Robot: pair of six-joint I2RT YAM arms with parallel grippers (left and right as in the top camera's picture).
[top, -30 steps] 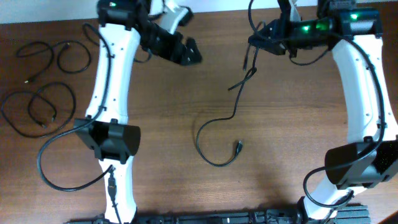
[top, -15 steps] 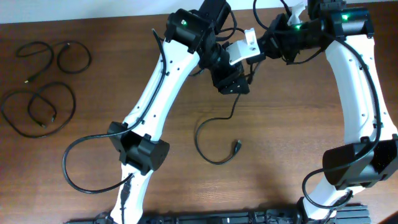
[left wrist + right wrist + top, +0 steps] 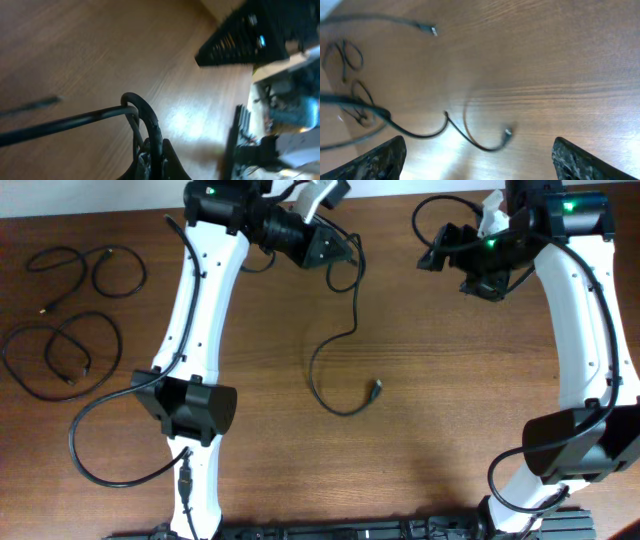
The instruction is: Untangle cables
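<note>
The cables are thin, light and limp. I expect them to hold no shape of their own, to slide easily over the bench (image 3: 470,420), and to strain at the small plug ends if pulled hard. Take hold on the cord itself, a little back from a plug, with a firm pinch, since so slender a cord can slip between the pads. At the far left of the bench lie two cords, both well apart from either claw: the upper left cable (image 3: 96,270), laid in loose open loops, and nearer to me the lower left cable (image 3: 62,330), also looped, crossing only itself as far as the overhead view shows. Neither touches the other. Moving right, the left claw (image 3: 340,252) is at the far edge of the bench, pressed together on the third cable (image 3: 356,305). The left wrist view shows the cord bent in a tight arch just above the left claw (image 3: 152,161), one leg running away to the left. From that hold the third cable hangs down and trails toward me, curling into an open hook in the middle of the bench and ending at its plug (image 3: 376,389), which lies free. Further right, the right claw (image 3: 440,258) is raised at the far side, spread wide and holding nothing; the right wrist view shows both fingers apart with the third cable (image 3: 470,137) well below and beyond them, not between them.
</note>
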